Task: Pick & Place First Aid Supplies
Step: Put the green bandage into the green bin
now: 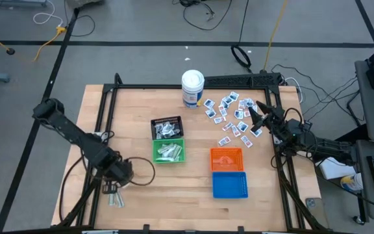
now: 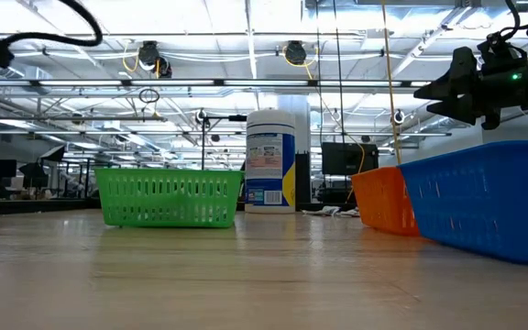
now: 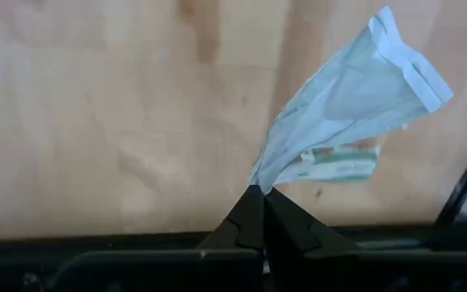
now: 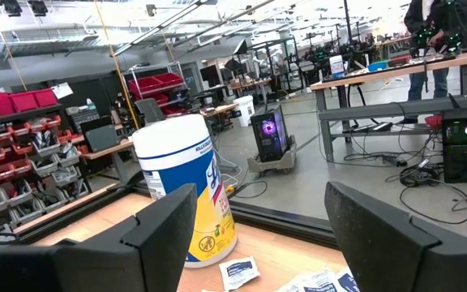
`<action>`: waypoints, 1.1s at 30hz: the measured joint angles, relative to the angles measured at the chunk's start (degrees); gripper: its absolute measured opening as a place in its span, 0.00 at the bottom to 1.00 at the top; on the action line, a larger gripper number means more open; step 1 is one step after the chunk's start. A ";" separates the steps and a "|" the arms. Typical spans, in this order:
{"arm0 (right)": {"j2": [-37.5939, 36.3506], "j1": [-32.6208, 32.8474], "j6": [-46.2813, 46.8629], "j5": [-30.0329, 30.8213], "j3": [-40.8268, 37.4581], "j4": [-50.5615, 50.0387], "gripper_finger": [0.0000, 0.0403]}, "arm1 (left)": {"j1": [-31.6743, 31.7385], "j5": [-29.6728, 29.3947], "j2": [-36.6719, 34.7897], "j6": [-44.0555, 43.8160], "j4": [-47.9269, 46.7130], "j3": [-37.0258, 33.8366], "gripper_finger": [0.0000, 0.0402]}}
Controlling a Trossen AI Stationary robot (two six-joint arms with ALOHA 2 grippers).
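Note:
My left gripper [image 1: 112, 189] stands over the table's near left corner, pointing down, shut on a pale grey-white strip packet [image 3: 355, 89]. A second strip packet [image 3: 340, 163] with green print lies flat on the wood under it. Many small white packets with blue print [image 1: 232, 117] lie scattered at the far right of the table. My right gripper [image 4: 258, 235] hovers open and about level over that scatter, holding nothing; it also shows in the high view [image 1: 257, 117]. The white canister [image 4: 189, 191] stands beyond it. My left gripper pinches one narrow end of the strip packet [image 3: 263, 173] between its two fingertips [image 3: 246, 212], coming from above and pointing down. The packet reaches away below the fingers, creased near the hold, its free end [image 3: 408, 61] flared. Whether it is clear of the table I cannot tell.
A black basket [image 1: 166, 127] and a green basket [image 1: 169, 151], both holding pale strips, stand mid-table. An orange basket [image 1: 226, 158] and a blue basket [image 1: 229, 184] stand to their right. The canister [image 1: 193, 88] is at the far edge. A black frame rail [image 1: 102, 117] borders the table.

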 joint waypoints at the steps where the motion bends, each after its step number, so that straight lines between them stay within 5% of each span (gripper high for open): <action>1: -0.02 0.02 0.00 0.00 0.01 0.01 0.66 | 0.86 -0.43 -0.11 -0.86 0.00 0.00 0.00; 8: -0.01 0.01 0.00 0.00 0.00 -0.01 0.66 | 12.42 -3.54 5.00 2.80 -2.29 5.50 0.00; 19: -0.01 0.00 0.00 0.00 0.00 0.01 0.66 | 31.38 -5.04 21.97 18.77 -10.30 26.77 0.00; 26: 0.00 0.00 0.00 -0.02 0.00 0.01 0.66 | 37.62 -7.06 29.94 23.02 -15.54 40.96 0.00; 33: -0.02 0.00 0.00 -0.02 0.01 0.01 0.66 | 39.21 -7.83 34.68 22.77 -14.85 43.30 0.00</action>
